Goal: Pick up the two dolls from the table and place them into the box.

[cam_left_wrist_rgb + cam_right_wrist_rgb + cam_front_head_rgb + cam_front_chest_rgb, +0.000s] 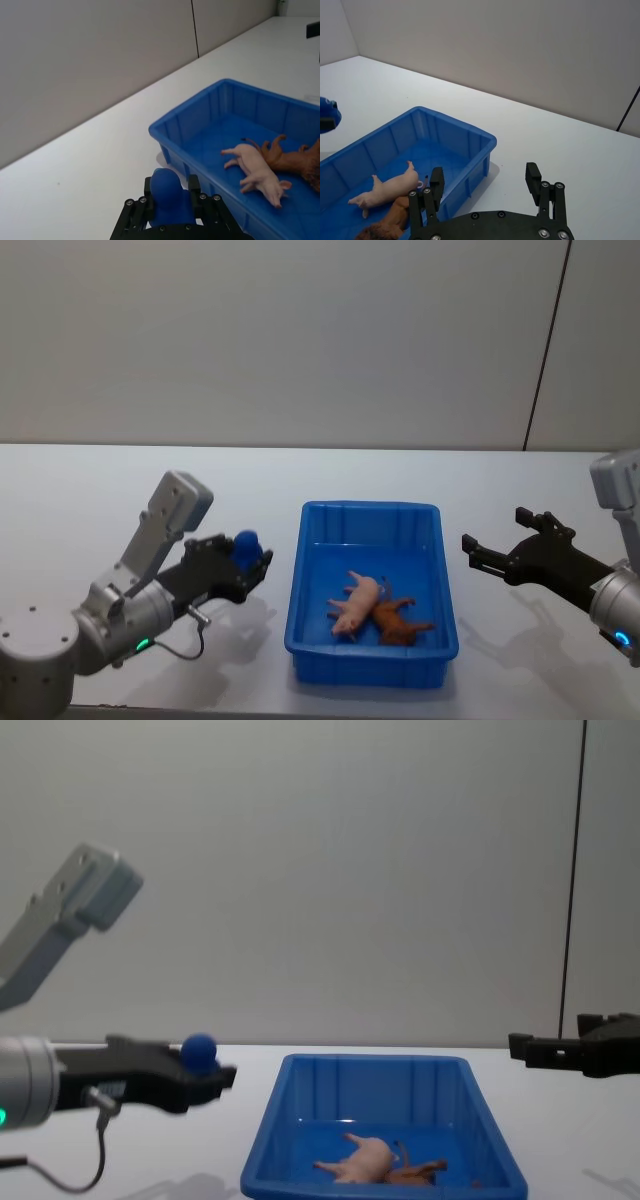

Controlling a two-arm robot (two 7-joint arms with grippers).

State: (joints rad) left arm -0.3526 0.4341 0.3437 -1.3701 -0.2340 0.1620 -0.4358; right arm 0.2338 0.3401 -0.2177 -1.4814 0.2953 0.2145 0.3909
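Observation:
Both dolls lie side by side on the floor of the blue box [370, 506]: the pale pink pig [358, 608] and the brown lion [398, 622] touching its side. The left wrist view has the pig [257, 170] and lion [295, 160] inside the box [200, 107]. My left gripper [255, 558] hovers just left of the box, its fingers drawn close around a blue rounded piece [167, 197]. My right gripper [493, 528] hangs open to the right of the box, nothing between its fingers. In the right wrist view, the pig [390, 187] shows beyond the open gripper [484, 171].
The white table [100, 490] stretches bare around the box, with a grey wall behind it. From the chest view, the box [375, 1060] stands in the middle, with the left gripper [215, 1075] and right gripper [548, 1035] on either side above the tabletop.

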